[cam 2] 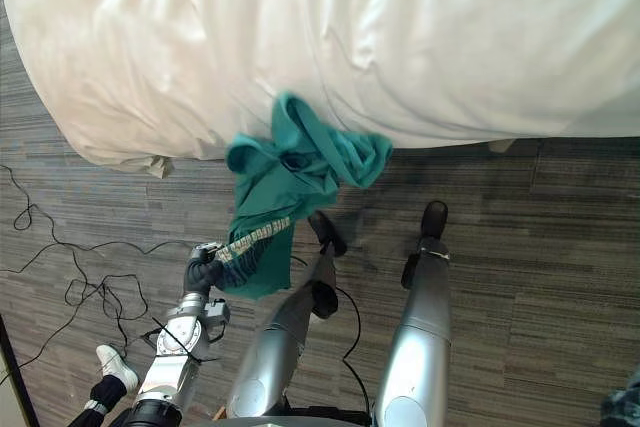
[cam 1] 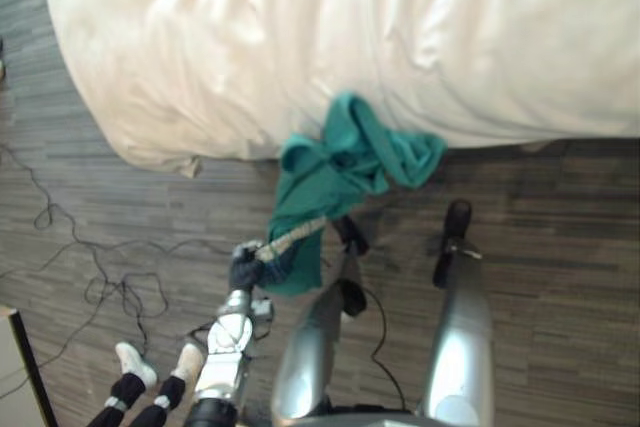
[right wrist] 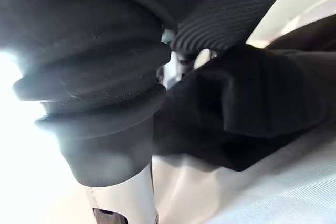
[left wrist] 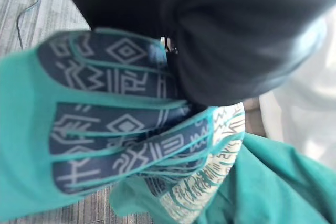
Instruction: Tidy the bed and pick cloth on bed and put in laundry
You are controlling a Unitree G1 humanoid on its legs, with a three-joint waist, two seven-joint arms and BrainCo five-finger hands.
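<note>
Left hand (cam 2: 203, 273) curled tight on the green cloth (cam 2: 300, 165) at its patterned band. Cloth hangs off the white duvet (cam 2: 300, 27) edge, probably gripped there to pull clear.

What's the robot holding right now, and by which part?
The left hand grips the green cloth by its patterned band at the lower end; the rest trails up onto the edge of the bed.

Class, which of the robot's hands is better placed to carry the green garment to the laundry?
Left: the left hand already grips the green garment by its patterned band, with the rest bunched loosely up to the bed edge.
</note>
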